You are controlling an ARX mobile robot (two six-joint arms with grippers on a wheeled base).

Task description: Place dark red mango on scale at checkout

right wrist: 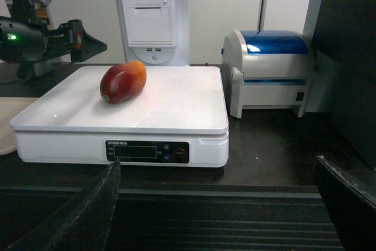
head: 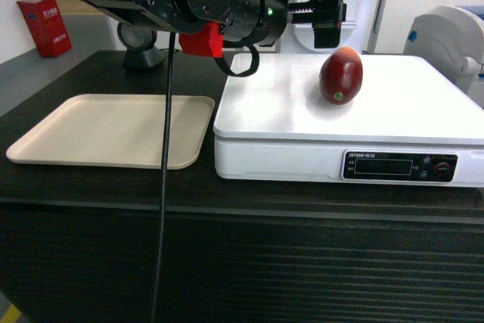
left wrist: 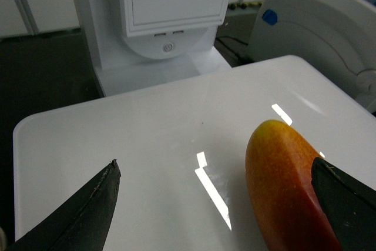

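Observation:
The dark red mango (head: pixel 342 75) lies on the flat top of the white scale (head: pixel 423 104), sticker toward me, on the black checkout counter (head: pixel 91 196). My left gripper (head: pixel 327 17) hovers just left of and above the mango, open and holding nothing. In the left wrist view the mango (left wrist: pixel 288 192) shows its orange side between the spread fingers (left wrist: pixel 88 210), close to the right one; whether it touches is unclear. The right gripper (right wrist: pixel 215 166) is open and empty, low in front of the counter's ribbed panel (right wrist: pixel 223 216), well short of the scale (right wrist: pixel 176 104) and the mango (right wrist: pixel 122 83).
A flat beige tray (head: pixel 113 130) lies left of the scale. A white terminal (right wrist: pixel 151 19) stands behind it, and a white-and-blue printer (right wrist: pixel 273 69) to its right. A black cable (head: pixel 163 187) hangs from the left arm over the tray and counter front. A red box (head: pixel 44 26) sits far left.

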